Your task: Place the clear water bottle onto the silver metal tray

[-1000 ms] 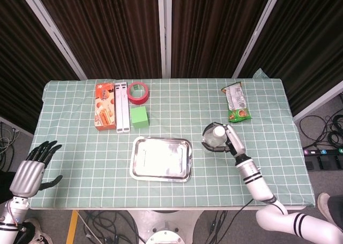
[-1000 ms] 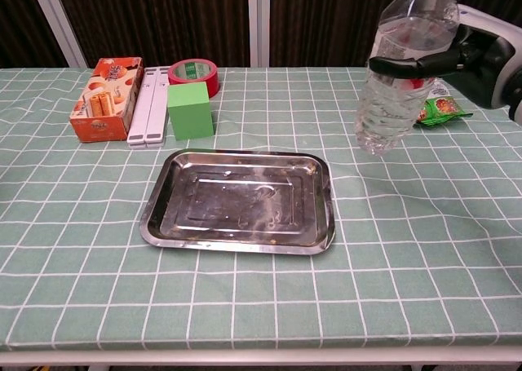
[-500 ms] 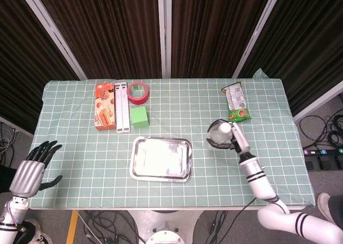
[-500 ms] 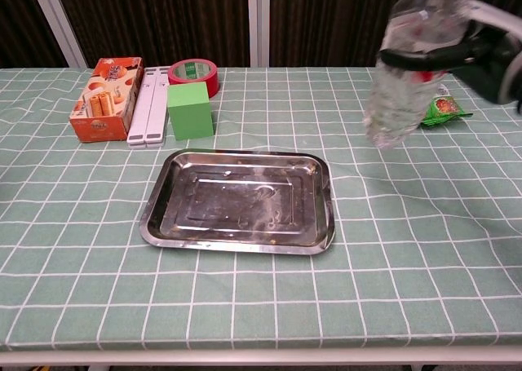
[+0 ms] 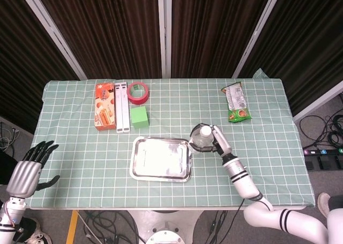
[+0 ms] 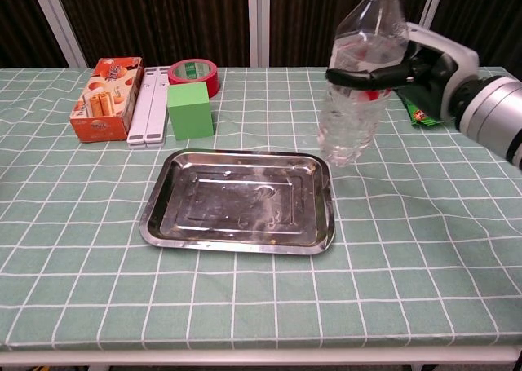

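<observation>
Right hand (image 6: 424, 65) gripping water bottle (image 6: 359, 86) upright beside tray (image 6: 155, 216); green block (image 6: 189, 110) beyond tray.

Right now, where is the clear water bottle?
The clear water bottle is held upright in the right hand, lifted just off the right edge of the silver tray.

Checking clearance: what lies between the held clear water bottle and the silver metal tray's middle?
Nothing in the chest view: the clear water bottle, gripped by the right hand, hangs above the silver metal tray's right rim.
</observation>
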Available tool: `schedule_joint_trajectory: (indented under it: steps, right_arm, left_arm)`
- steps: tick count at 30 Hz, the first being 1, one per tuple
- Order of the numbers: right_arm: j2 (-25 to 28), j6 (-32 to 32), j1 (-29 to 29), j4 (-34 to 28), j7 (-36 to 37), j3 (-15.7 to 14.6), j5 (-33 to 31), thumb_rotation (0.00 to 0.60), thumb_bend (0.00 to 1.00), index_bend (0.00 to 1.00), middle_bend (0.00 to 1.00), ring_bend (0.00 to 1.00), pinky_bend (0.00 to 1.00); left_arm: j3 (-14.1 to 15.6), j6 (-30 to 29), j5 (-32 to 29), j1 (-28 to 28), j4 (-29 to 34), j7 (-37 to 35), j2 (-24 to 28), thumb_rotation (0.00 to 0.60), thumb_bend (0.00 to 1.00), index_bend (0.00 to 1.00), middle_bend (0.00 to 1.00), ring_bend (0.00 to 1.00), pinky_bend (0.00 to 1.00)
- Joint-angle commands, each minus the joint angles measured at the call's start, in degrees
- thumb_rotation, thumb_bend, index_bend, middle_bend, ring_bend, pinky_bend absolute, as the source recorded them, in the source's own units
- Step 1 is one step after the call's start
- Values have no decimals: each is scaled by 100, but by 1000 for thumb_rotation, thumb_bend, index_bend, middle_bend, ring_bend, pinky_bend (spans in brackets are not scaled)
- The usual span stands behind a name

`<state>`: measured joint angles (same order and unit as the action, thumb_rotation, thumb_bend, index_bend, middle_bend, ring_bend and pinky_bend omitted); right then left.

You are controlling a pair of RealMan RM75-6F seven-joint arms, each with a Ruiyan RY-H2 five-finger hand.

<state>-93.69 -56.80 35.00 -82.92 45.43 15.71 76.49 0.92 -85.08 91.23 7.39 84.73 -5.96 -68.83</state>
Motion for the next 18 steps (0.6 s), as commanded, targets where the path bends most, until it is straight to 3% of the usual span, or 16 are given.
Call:
schedule_joint_trajectory:
  steps: [1,18]
  right_arm:
    - [-342,128,186,160,22,-71,102,600,298,722,569,388,424]
    - [-1263,319,563,1338,424,-285,426,600,262,721,570,389,424]
  left_arm:
    - [-13,-5,-14,-3,-13,-19,1,600,206,183,187,97,169]
    - [-129,-57,9,60,72,-28,-3,600,207,182,187,96,169]
